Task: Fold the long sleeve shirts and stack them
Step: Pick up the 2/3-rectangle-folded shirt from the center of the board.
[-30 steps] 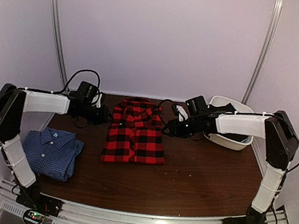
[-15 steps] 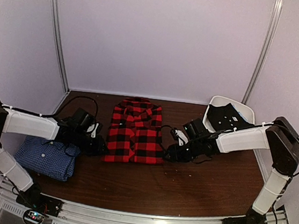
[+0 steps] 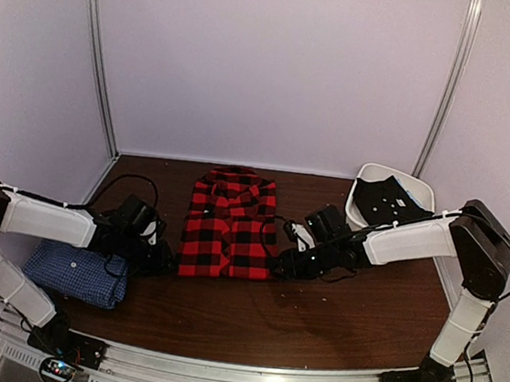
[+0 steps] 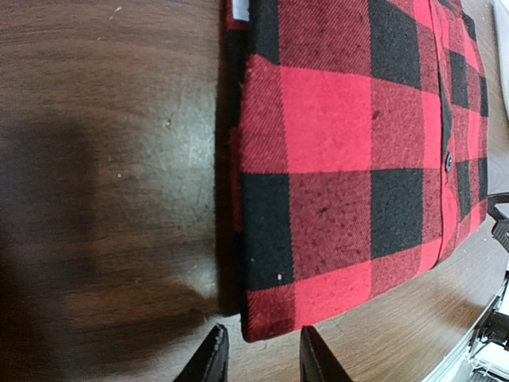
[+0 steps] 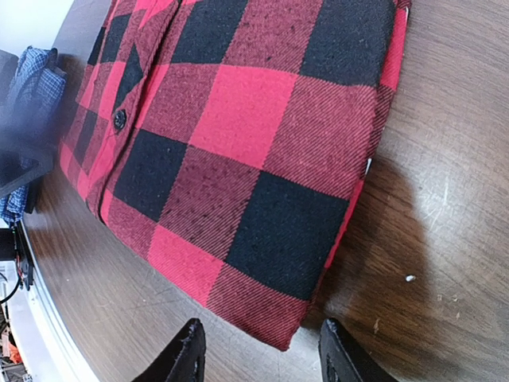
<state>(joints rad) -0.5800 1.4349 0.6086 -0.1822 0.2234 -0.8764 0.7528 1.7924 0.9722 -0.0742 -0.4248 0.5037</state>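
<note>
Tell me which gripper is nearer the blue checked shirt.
Left. The left gripper sits just right of the blue checked shirt, at the plaid shirt's near left corner; the right gripper is at its opposite near corner, farther off.

- A robotics lab test cell is pictured: a left arm (image 3: 44,220) and a right arm (image 3: 411,238), both white and black, are bolted to an aluminium rail (image 3: 244,370) at the near edge of a dark wooden table (image 3: 341,321).
- The bench is enclosed by plain pale walls (image 3: 269,64) and framed by metal poles (image 3: 99,63).
- Small status lights (image 3: 57,369) are seen glowing at the arm bases.
</note>
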